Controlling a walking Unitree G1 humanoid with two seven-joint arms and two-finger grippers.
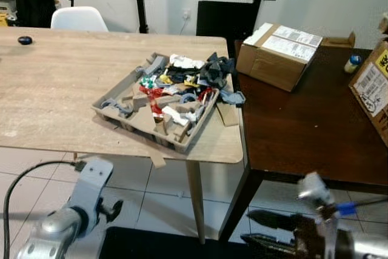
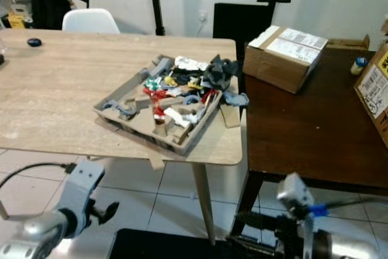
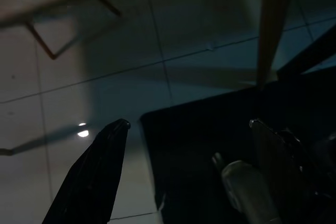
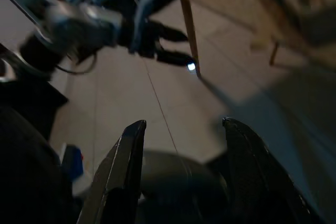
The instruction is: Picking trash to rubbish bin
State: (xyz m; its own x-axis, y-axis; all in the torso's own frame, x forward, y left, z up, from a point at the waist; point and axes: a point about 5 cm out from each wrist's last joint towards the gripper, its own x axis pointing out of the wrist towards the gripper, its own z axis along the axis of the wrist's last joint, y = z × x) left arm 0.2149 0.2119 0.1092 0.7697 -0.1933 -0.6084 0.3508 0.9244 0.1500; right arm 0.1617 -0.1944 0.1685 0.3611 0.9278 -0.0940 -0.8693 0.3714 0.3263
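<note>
A cardboard tray (image 1: 119,115) heaped with mixed trash (image 1: 182,83) (wrappers, cardboard scraps, dark cloth) sits on the light wooden table (image 1: 54,89) near its right front corner. Both grippers are in front of the table, at about the height of its top or above. My left gripper (image 1: 111,210) is at the lower left, open and empty; in the left wrist view its fingers (image 3: 94,171) stand wide apart over tiled floor and a dark black container (image 3: 210,145). My right gripper (image 1: 248,227) is at the lower right, open and empty, its fingers (image 4: 121,171) spread. The black container (image 1: 157,244) lies on the floor between the arms.
A dark brown table (image 1: 303,125) abuts on the right, bearing a cardboard box (image 1: 285,53), a second box (image 1: 373,86) and a small bottle (image 1: 353,63). A table leg (image 1: 195,198) stands ahead. A white chair (image 1: 79,18) is behind. A loose cardboard piece (image 1: 227,113) lies beside the tray.
</note>
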